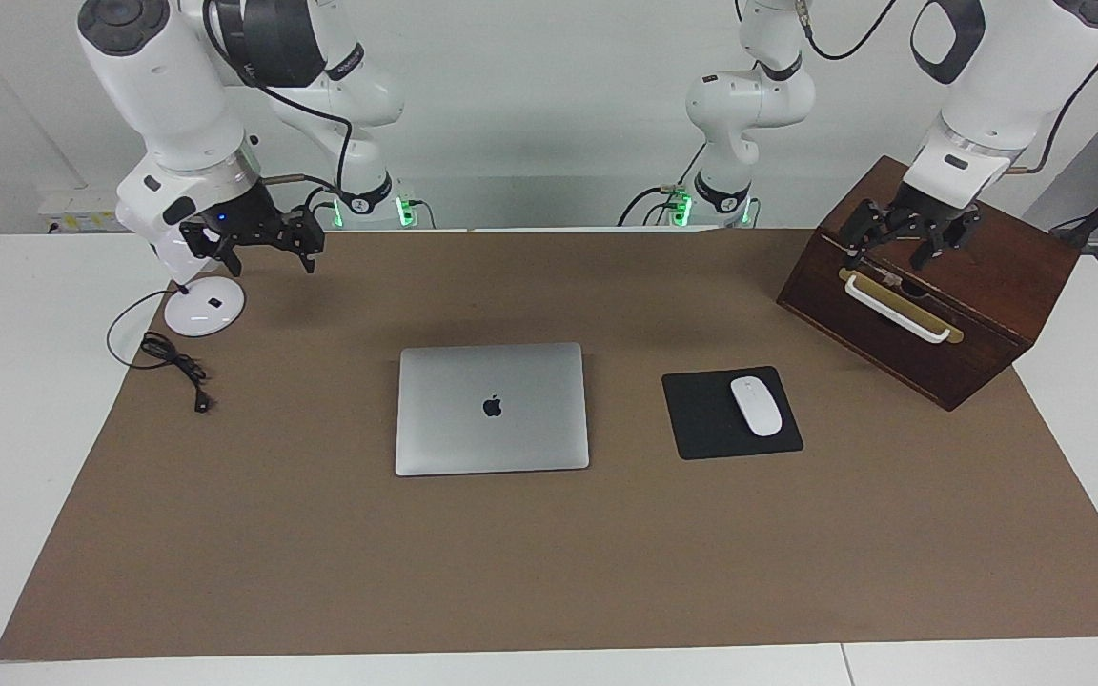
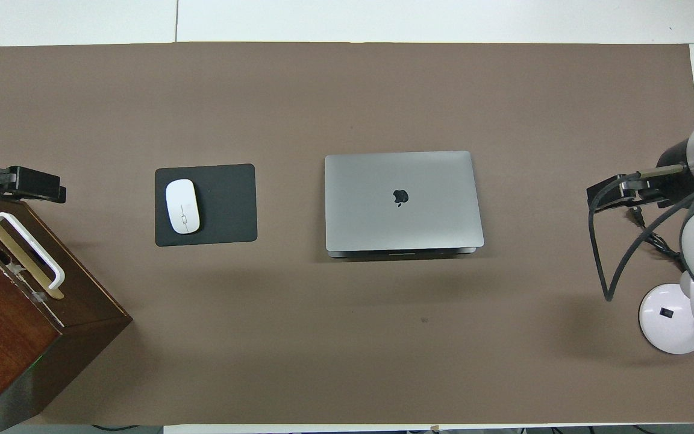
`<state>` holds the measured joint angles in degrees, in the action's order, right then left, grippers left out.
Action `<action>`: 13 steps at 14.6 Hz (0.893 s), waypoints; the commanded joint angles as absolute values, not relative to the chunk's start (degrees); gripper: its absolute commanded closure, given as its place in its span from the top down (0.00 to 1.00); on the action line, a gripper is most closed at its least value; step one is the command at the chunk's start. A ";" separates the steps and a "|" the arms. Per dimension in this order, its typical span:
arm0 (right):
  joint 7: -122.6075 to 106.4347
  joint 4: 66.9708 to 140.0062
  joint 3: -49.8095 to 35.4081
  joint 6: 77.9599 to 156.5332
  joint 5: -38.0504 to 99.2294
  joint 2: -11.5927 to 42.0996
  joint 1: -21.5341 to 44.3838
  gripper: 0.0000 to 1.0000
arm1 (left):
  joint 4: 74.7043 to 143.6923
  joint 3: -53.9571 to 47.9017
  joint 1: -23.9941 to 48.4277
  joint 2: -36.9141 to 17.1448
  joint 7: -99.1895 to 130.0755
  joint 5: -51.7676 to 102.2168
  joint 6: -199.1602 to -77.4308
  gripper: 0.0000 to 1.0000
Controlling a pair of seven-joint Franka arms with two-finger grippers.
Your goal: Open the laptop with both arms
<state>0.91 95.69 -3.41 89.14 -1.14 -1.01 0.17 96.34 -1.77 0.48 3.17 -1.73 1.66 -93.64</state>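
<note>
The silver-grey laptop (image 1: 492, 408) lies closed and flat in the middle of the brown mat, with the dark apple logo on its lid facing up. It also shows in the overhead view (image 2: 403, 201), where its thin edge toward the robots is visible. My left gripper (image 1: 911, 243) hangs open and empty beside the wooden box, well away from the laptop; it shows in the overhead view (image 2: 21, 184) too. My right gripper (image 1: 263, 243) hangs open and empty over the mat, also well away from the laptop, and shows in the overhead view (image 2: 621, 193).
A black mouse pad (image 1: 701, 419) with a white mouse (image 1: 756, 406) lies beside the laptop toward the left arm's end. A dark wooden box (image 1: 987, 286) with a white handle (image 1: 897, 310) stands at that end. A white lamp base (image 1: 204, 307) and black cable (image 1: 172, 362) sit at the right arm's end.
</note>
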 commanded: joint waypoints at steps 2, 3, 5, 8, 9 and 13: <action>1.23 96.77 -3.87 90.09 -0.44 -1.93 -0.61 1.00 | 97.82 -1.41 0.97 4.22 -1.05 1.93 -94.31 1.00; 1.23 96.77 -3.78 90.09 -0.44 -2.02 -0.62 1.00 | 97.82 -1.41 0.97 4.22 -1.05 1.93 -94.13 1.00; 1.23 96.85 -3.78 90.09 -0.44 -2.02 -0.88 1.00 | 97.82 -1.32 0.88 4.31 -1.49 1.85 -93.96 1.00; 1.23 96.86 -3.87 90.17 -0.35 -1.93 -1.41 1.00 | 98.17 -1.32 0.97 4.66 -1.32 1.85 -93.43 1.00; 1.23 96.77 -3.87 90.26 -0.44 -2.02 -0.88 1.00 | 98.17 -1.32 0.97 4.66 -1.32 1.85 -93.43 1.00; 1.14 97.12 -3.87 90.09 -0.35 -2.11 -0.97 1.00 | 98.53 -1.32 0.97 4.75 -1.41 1.76 -93.34 1.00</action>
